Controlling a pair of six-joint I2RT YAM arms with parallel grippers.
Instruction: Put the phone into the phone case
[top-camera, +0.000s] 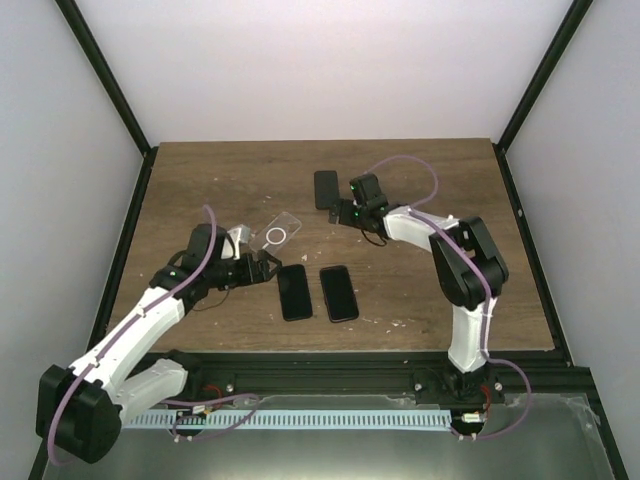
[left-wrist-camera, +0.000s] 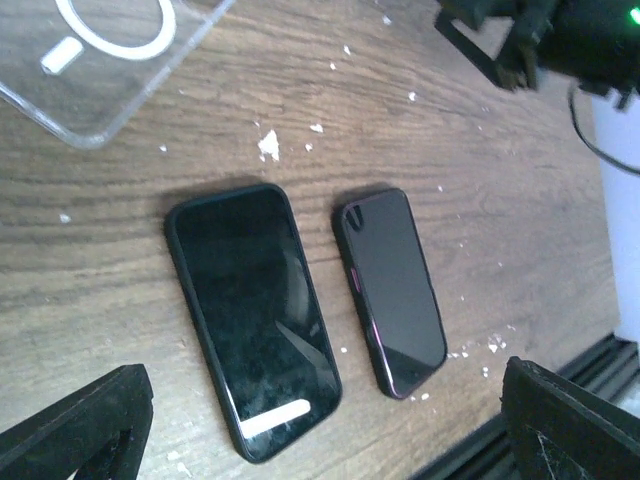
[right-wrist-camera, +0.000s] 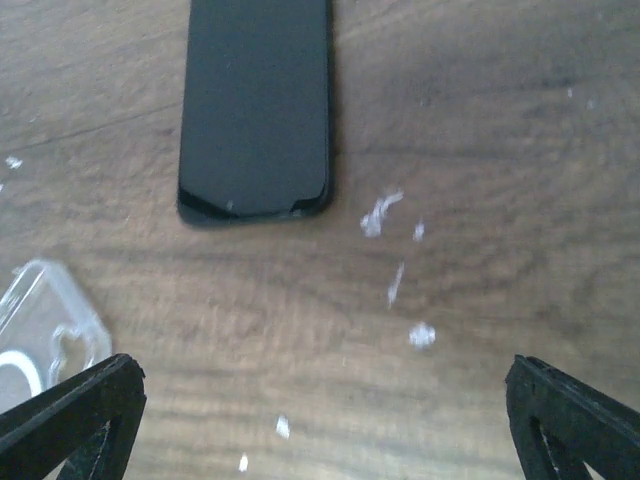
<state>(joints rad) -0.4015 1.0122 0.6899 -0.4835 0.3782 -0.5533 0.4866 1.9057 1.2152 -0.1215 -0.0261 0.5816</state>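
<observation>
A clear phone case (top-camera: 280, 233) with a white ring lies on the wooden table (top-camera: 450, 180). Two dark phone-shaped slabs lie side by side in front of it: the left one (top-camera: 294, 291) has a thick black rim, the right one (top-camera: 339, 293) has a pinkish edge. A third dark slab (top-camera: 326, 189) lies farther back. My left gripper (top-camera: 262, 268) is open and empty, just left of the pair; its wrist view shows the rimmed slab (left-wrist-camera: 250, 320), the pink-edged one (left-wrist-camera: 392, 288) and the clear case (left-wrist-camera: 110, 60). My right gripper (top-camera: 345, 212) is open and empty, near the far slab (right-wrist-camera: 255, 110).
White flecks are scattered on the wood (right-wrist-camera: 380, 215). A black frame rail (top-camera: 350, 360) runs along the table's near edge. The right arm's wrist (left-wrist-camera: 560, 40) shows at the top right of the left wrist view. A corner of the clear case (right-wrist-camera: 40, 330) shows in the right wrist view.
</observation>
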